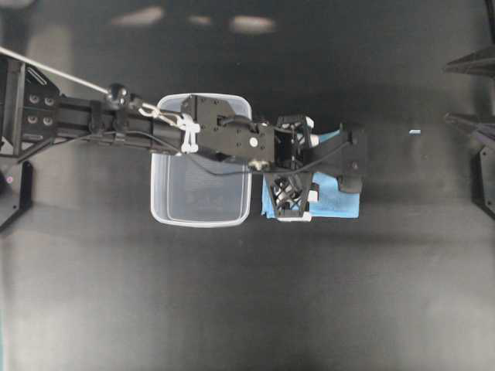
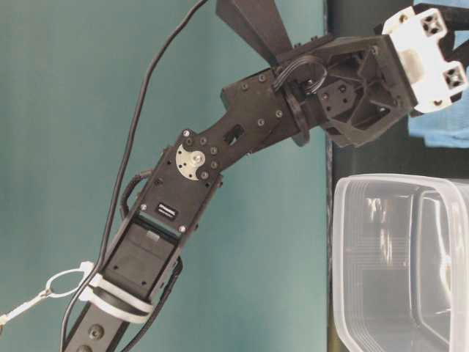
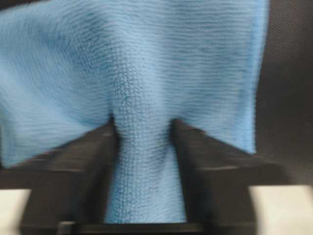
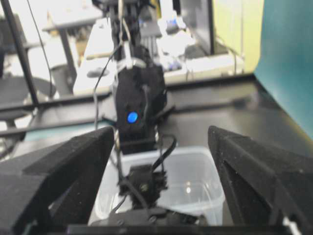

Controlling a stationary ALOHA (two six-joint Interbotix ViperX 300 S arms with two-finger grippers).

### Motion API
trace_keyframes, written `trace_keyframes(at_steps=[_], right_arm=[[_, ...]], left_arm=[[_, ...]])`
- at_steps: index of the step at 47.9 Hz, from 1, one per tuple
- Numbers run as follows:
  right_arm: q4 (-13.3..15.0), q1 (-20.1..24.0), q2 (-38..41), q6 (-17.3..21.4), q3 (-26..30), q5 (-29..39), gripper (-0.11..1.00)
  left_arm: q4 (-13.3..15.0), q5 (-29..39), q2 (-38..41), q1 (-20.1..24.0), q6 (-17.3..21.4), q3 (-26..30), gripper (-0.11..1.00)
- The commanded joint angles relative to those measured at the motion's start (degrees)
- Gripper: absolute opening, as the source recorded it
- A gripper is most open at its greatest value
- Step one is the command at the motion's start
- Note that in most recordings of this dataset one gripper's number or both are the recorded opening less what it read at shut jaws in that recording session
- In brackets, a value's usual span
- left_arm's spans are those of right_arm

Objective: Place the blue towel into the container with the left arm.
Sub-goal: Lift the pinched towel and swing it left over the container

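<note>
The blue towel (image 1: 337, 201) lies on the black table just right of the container (image 1: 164, 202), a clear plastic tub with nothing in it. My left gripper (image 1: 298, 164) reaches across the tub and points down onto the towel. In the left wrist view the left gripper (image 3: 144, 129) has its black fingers (image 3: 88, 161) pressed against a raised ridge of the blue towel (image 3: 146, 58), which bunches up between them. At the right edge my right gripper (image 1: 450, 93) stands open, and nothing sits between its fingers (image 4: 73, 161).
The left arm's forearm and cables (image 1: 116, 124) cross above the tub's far rim. A small pale scrap (image 1: 414, 132) lies on the table near the right gripper. A teal wall (image 2: 88, 147) backs the table. The tub (image 4: 200, 169) stands in front of the right gripper.
</note>
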State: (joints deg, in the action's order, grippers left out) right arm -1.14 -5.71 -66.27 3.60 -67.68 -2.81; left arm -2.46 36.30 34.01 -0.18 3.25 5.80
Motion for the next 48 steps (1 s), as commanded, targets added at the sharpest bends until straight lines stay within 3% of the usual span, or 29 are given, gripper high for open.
trace_keyframes(at_steps=[1,6,15,28,36,48], right_arm=[[-0.2,-0.1,0.1,0.0,1.0,-1.3,0.75],[-0.2,-0.1,-0.1,0.0,1.0,-1.9,0.75],[-0.2,0.6,-0.1,0.0,0.9,-2.9,0.75],[-0.2,1.5,-0.2,-0.1,0.8,-2.9,0.75],[-0.2,1.5,-0.2,-0.1,0.7,-3.0,0.75],[-0.2,1.5,-0.2,-0.1,0.6,-3.0,0.75]], left_arm=[[-0.2,2.1,-0.4,-0.9,-0.1,0.4,0.29],[-0.2,3.7,-2.3,-1.1,-0.1,1.6,0.06],[-0.2,8.4,-9.5,-0.9,0.8,4.7,0.06],[-0.2,15.5,-26.8,-1.3,0.6,5.4,0.06],[-0.2,18.1,-36.2,-1.4,0.0,1.1,0.06],[-0.2,15.5,-43.9,-1.1,-0.2,-11.3,0.06]])
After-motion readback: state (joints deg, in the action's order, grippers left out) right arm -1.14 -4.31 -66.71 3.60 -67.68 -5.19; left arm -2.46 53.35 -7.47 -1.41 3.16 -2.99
